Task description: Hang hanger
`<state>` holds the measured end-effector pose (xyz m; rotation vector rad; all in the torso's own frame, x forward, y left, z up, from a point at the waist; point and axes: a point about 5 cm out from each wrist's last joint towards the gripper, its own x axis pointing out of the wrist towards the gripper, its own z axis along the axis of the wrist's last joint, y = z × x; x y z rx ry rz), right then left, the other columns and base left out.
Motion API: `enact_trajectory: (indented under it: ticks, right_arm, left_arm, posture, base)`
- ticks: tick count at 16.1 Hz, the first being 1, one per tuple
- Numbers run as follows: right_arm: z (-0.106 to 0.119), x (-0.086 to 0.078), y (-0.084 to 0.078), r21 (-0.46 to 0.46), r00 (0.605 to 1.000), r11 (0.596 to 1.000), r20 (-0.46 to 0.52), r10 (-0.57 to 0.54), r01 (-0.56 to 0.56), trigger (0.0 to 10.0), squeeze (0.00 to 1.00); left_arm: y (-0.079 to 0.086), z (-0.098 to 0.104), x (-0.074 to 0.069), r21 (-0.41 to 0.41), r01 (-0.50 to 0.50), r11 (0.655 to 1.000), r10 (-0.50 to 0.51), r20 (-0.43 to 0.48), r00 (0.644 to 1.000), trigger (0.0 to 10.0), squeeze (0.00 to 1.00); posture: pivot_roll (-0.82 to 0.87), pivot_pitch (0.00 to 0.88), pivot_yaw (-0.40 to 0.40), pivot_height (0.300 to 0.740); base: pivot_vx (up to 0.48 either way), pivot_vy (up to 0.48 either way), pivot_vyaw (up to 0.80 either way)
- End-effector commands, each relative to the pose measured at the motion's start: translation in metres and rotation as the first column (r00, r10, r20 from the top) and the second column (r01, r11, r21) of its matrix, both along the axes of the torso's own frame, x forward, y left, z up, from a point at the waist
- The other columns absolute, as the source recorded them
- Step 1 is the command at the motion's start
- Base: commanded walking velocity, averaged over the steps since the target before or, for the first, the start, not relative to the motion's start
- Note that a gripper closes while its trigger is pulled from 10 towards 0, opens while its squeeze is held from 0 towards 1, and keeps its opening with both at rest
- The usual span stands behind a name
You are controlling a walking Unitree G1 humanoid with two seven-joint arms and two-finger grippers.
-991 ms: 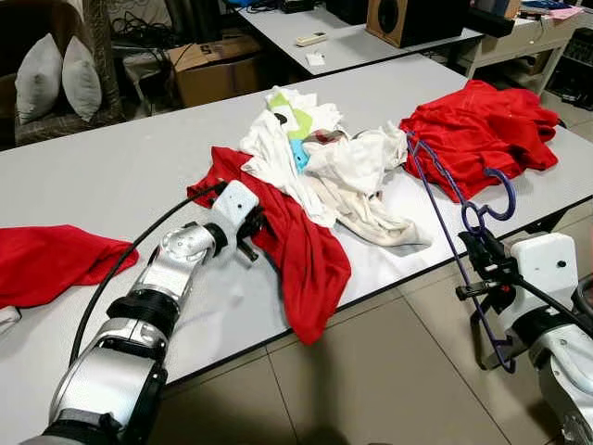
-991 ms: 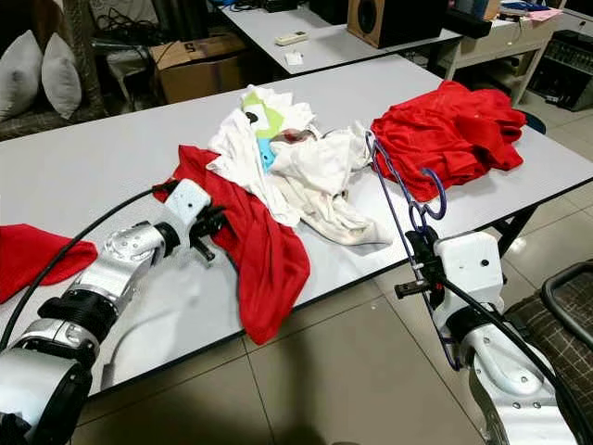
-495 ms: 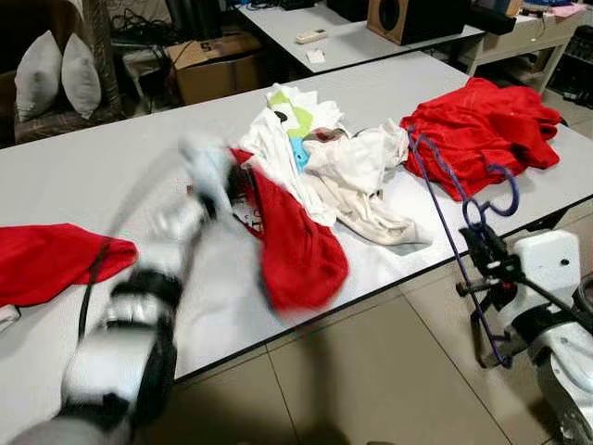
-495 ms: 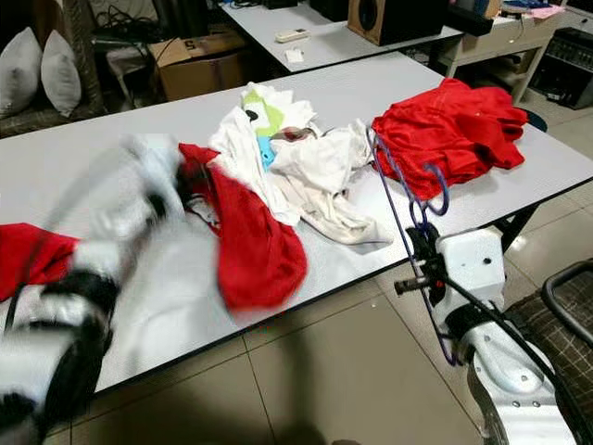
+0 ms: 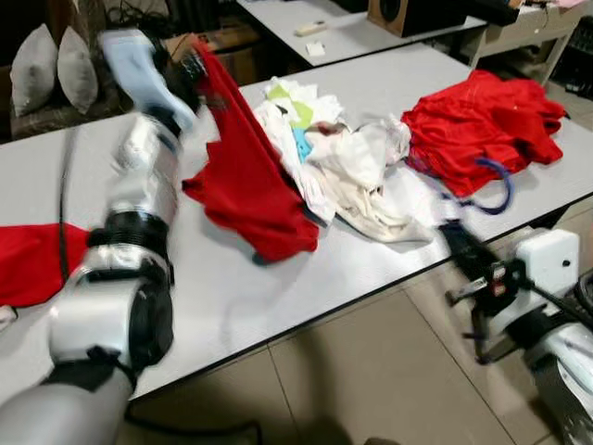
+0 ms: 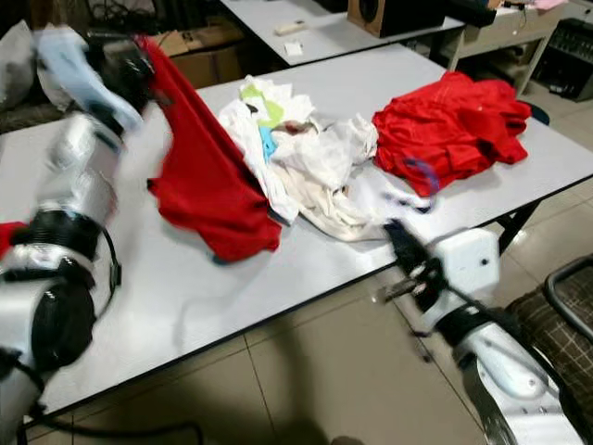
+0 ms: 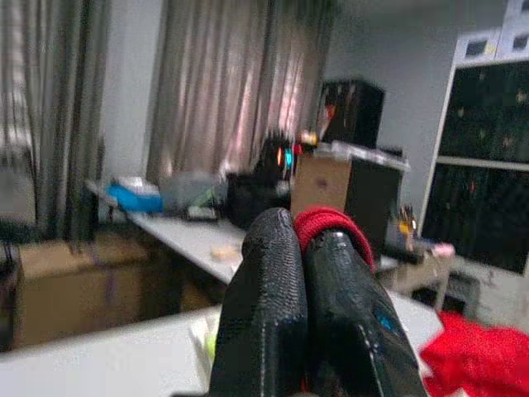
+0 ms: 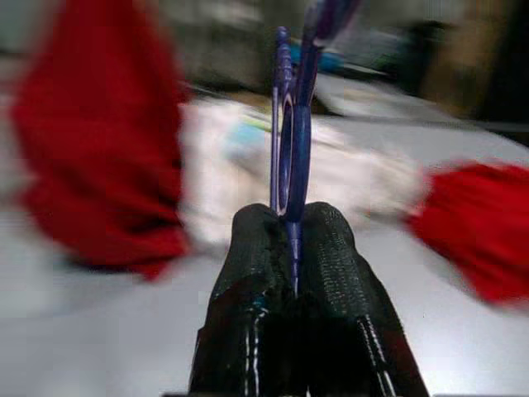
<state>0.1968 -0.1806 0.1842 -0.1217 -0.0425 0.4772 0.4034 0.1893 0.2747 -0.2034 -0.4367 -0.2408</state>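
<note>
- Now your left gripper (image 7: 302,240) pinches one red shirt (image 5: 243,176), lifted above the tabletop (image 5: 389,269).
- Your right gripper (image 8: 289,217) clamps one purple hanger (image 8: 291,124) at the table edge.
- Two more red garments, one white pile (image 5: 357,176).

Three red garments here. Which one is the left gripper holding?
The red garment lifted off the table, hanging from the left gripper. The other two lie on the table: one at far right, one at the left edge.

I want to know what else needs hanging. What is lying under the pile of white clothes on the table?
On top of the white pile a light blue and green-yellow print shows, and the grey table shows around it. Anything deeper in the pile is covered and cannot be seen.
</note>
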Motion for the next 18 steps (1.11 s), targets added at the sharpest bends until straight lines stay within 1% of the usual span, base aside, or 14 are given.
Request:
enact_trajectory:
  ticks: [1, 3, 5, 6, 7, 8, 10, 11, 12, 13, 15, 16, 17, 18]
  right_arm:
    - [0.002, -0.006, 0.008, 0.025, 0.994, 0.994, -0.026, 0.105, -0.104, 10.0, 0.0]
    - [0.001, -0.01, 0.014, 0.003, 0.97, 0.973, -0.077, 0.231, -0.232, 10.0, 0.0]
    - [-0.004, -0.016, 0.017, -0.018, 0.928, 0.939, -0.161, 0.335, -0.342, 10.0, 0.0]
    - [-0.004, -0.017, 0.018, -0.019, 0.922, 0.935, -0.171, 0.347, -0.355, 10.0, 0.0]
    - [-0.008, -0.021, 0.019, -0.017, 0.889, 0.911, -0.227, 0.397, -0.411, 10.0, 0.0]
    - [-0.012, -0.02, 0.018, -0.032, 0.885, 0.911, -0.253, 0.391, -0.412, 10.0, 0.0]
    - [-0.016, -0.017, 0.017, -0.063, 0.895, 0.92, -0.265, 0.359, -0.388, 10.0, 0.0]
    - [-0.014, -0.014, 0.014, -0.062, 0.916, 0.935, -0.233, 0.326, -0.349, 10.0, 0.0]
    - [-0.013, -0.013, 0.012, -0.058, 0.923, 0.941, -0.223, 0.312, -0.332, 10.0, 0.0]
    - [-0.011, -0.013, 0.004, -0.058, 0.934, 0.951, -0.219, 0.284, -0.303, 10.0, 0.0]
    - [-0.01, -0.015, -0.012, -0.076, 0.944, 0.962, -0.227, 0.239, -0.261, 10.0, 0.0]
    - [-0.011, -0.019, -0.029, -0.123, 0.949, 0.968, -0.257, 0.183, -0.22, 10.0, 0.0]
    - [-0.012, -0.02, -0.032, -0.135, 0.949, 0.968, -0.265, 0.17, -0.211, 10.0, 0.0]
    - [-0.016, -0.018, -0.035, -0.164, 0.951, 0.97, -0.281, 0.13, -0.181, 10.0, 0.0]
  left_arm:
    - [0.001, 0.015, -0.002, 0.004, 0.005, 1.0, -0.005, 0.054, 0.999, 0.0, 0.0]
    - [-0.01, 0.019, -0.002, 0.059, 0.057, 0.997, -0.061, 0.063, 0.996, 0.0, 0.0]
    - [-0.012, 0.023, -0.001, 0.058, 0.055, 0.997, -0.06, 0.076, 0.995, 0.0, 0.0]
    - [-0.012, 0.024, -0.001, 0.057, 0.054, 0.997, -0.058, 0.077, 0.995, 0.0, 0.0]
    - [-0.012, 0.027, -0.002, 0.06, 0.061, 0.996, -0.066, 0.085, 0.994, 0.0, 0.0]
    - [-0.017, 0.029, -0.004, 0.071, 0.124, 0.99, -0.13, 0.102, 0.986, 0.0, 0.0]
    - [-0.023, 0.032, -0.008, 0.084, 0.193, 0.978, -0.203, 0.13, 0.971, 0.0, 0.0]
    - [-0.018, 0.047, -0.019, -0.071, 0.347, 0.935, -0.322, 0.236, 0.917, 0.0, 0.0]
    - [-0.015, 0.052, -0.023, -0.137, 0.423, 0.896, -0.374, 0.282, 0.884, 0.0, 0.0]
    - [-0.008, 0.058, -0.03, -0.191, 0.521, 0.832, -0.443, 0.336, 0.831, 0.0, 0.0]
    - [0.003, 0.06, -0.034, -0.232, 0.565, 0.791, -0.465, 0.372, 0.803, 0.0, 0.0]
    - [0.011, 0.061, -0.037, -0.262, 0.576, 0.775, -0.461, 0.39, 0.797, 0.0, 0.0]
    - [0.011, 0.061, -0.037, -0.263, 0.579, 0.772, -0.463, 0.392, 0.795, 0.0, 0.0]
    - [0.01, 0.06, -0.038, -0.272, 0.596, 0.755, -0.477, 0.397, 0.784, 0.0, 0.0]
  posture:
    - [-0.2, 0.0, 0.099, 0.74]
    - [-0.2, 0.0, 0.098, 0.74]
    - [-0.2, 0.0, 0.092, 0.74]
    - [-0.2, 0.0, 0.092, 0.74]
    - [-0.19, 0.0, 0.086, 0.74]
    - [-0.19, 0.0, 0.082, 0.74]
    - [-0.18, 0.0, 0.08, 0.74]
    - [-0.18, 0.0, 0.082, 0.74]
    - [-0.18, 0.0, 0.082, 0.74]
    - [-0.18, 0.0, 0.081, 0.74]
    - [-0.18, 0.0, 0.081, 0.74]
    - [-0.18, 0.0, 0.085, 0.74]
    - [-0.18, 0.0, 0.086, 0.74]
    - [-0.18, 0.0, 0.087, 0.74]
  base:
    - [0.0, 0.0, 0.0]
    - [0.0, 0.0, 0.0]
    - [0.0, 0.0, 0.0]
    - [0.0, 0.0, 0.0]
    - [0.0, 0.0, 0.0]
    - [0.0, 0.0, 0.0]
    - [0.0, 0.0, 0.0]
    - [0.0, 0.0, 0.0]
    - [0.0, 0.0, 0.0]
    - [0.0, 0.0, 0.0]
    - [0.0, 0.0, 0.0]
    - [0.0, 0.0, 0.0]
    - [0.0, 0.0, 0.0]
    - [0.0, 0.0, 0.0]
